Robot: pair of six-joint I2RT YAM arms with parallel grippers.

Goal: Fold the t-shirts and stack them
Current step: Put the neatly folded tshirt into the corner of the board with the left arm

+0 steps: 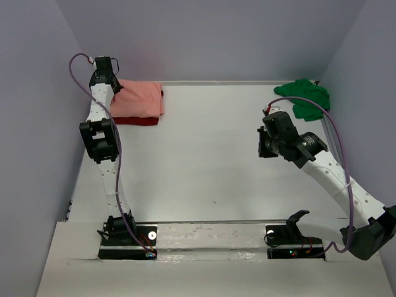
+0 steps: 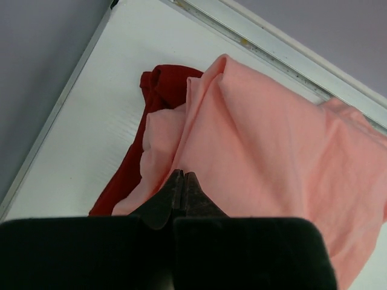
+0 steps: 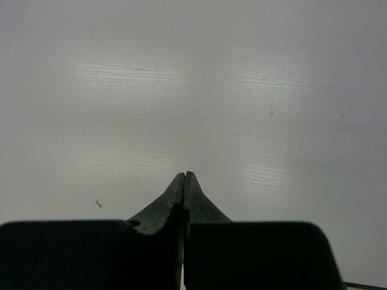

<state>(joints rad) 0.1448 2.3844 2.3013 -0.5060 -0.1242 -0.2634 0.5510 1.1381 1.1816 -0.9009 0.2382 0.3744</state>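
Note:
A folded salmon-pink t-shirt (image 1: 137, 99) lies on a dark red t-shirt (image 1: 136, 120) in the table's far left corner. The red one shows along the pile's near edge and a little at its right edge. My left gripper (image 1: 116, 86) hovers at the pile's left end. In the left wrist view it (image 2: 182, 174) is shut over the pink cloth (image 2: 272, 151), with no cloth seen between the jaws, and the dark red shirt (image 2: 160, 84) peeks out at the left. A bright green t-shirt (image 1: 304, 98) lies crumpled at the far right. My right gripper (image 1: 263, 148) is shut above bare table (image 3: 193, 90), its tips (image 3: 184, 174) together.
Lilac walls close in the white table (image 1: 204, 154) on the left, back and right. A metal rail (image 2: 284, 54) runs along the table's far edge just beyond the pink shirt. Both arm bases sit on a taped strip (image 1: 210, 238) at the near edge.

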